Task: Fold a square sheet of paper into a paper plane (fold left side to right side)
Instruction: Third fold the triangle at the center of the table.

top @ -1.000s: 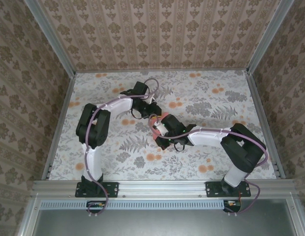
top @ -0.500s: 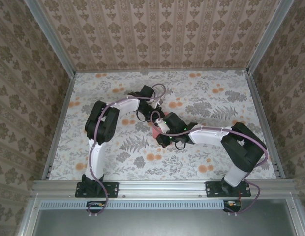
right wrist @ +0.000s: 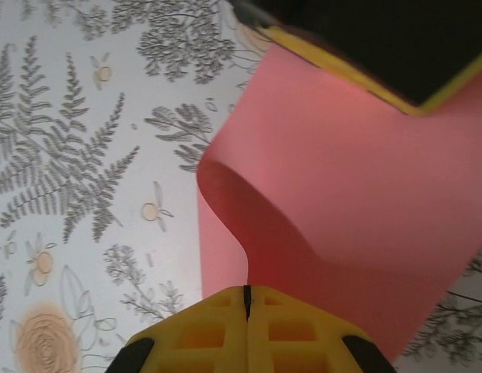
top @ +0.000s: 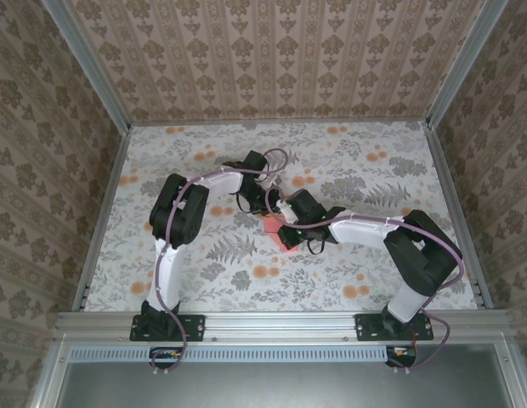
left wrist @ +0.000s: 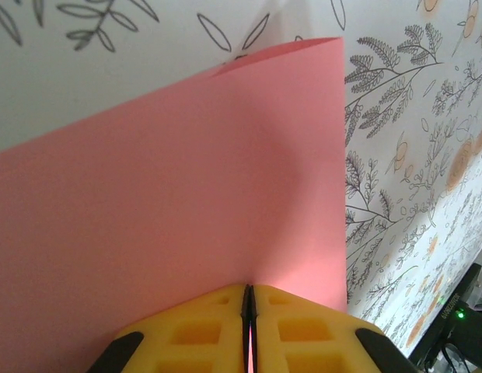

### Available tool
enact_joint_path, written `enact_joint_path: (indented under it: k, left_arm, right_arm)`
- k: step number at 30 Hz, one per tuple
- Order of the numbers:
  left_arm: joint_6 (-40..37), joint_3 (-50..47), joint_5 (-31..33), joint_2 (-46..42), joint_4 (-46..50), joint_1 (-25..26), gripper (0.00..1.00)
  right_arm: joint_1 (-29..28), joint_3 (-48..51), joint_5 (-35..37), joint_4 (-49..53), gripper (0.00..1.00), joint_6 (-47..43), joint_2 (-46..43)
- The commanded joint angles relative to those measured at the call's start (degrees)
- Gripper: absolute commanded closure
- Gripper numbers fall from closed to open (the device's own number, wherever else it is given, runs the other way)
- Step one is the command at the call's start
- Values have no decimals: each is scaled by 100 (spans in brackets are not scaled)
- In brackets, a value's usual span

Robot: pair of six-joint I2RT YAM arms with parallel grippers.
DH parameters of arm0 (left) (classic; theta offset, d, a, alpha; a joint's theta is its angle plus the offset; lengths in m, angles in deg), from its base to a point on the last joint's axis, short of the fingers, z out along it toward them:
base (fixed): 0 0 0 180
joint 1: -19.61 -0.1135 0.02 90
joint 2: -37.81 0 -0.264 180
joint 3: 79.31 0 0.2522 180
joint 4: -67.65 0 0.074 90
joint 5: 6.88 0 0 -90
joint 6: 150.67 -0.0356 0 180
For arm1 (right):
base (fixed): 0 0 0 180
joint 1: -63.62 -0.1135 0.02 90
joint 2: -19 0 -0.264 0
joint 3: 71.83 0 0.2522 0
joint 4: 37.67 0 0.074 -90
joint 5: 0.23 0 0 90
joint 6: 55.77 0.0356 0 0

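The square sheet of paper (top: 273, 226) is salmon pink and lies mid-table, bent over on itself in a soft curl. My left gripper (left wrist: 249, 291) is shut on one edge of the sheet (left wrist: 186, 194), with pink showing in its slit; it holds that flap down at the table. In the right wrist view the sheet (right wrist: 342, 202) arches from the left gripper's yellow finger (right wrist: 358, 66) over to a flat lower layer. My right gripper (right wrist: 246, 291) is shut, its tips at the sheet's near edge where the curl comes down; its slit is dark. From above, the left gripper (top: 270, 202) and right gripper (top: 286, 233) stand close together.
The table (top: 357, 161) has a floral grey and orange cloth. Patterned walls with metal rails (top: 106, 212) close it in on three sides. A black part with a green light (left wrist: 459, 315) stands far off at the table's edge.
My left arm has come down low to the table. The right gripper has shifted slightly right. More pink paper now shows between them.
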Motion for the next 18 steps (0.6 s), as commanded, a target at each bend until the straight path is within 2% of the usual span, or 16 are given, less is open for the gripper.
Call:
enact_joint_path:
  k: [1,18]
  left_arm:
    - [-190,84,141,217,239,71,89]
    - [-174,120,330,217,263,127,89]
  right_arm:
    - [80,-151,355,188,100,-116,21]
    - [270,-171,855,207,100,-151,121]
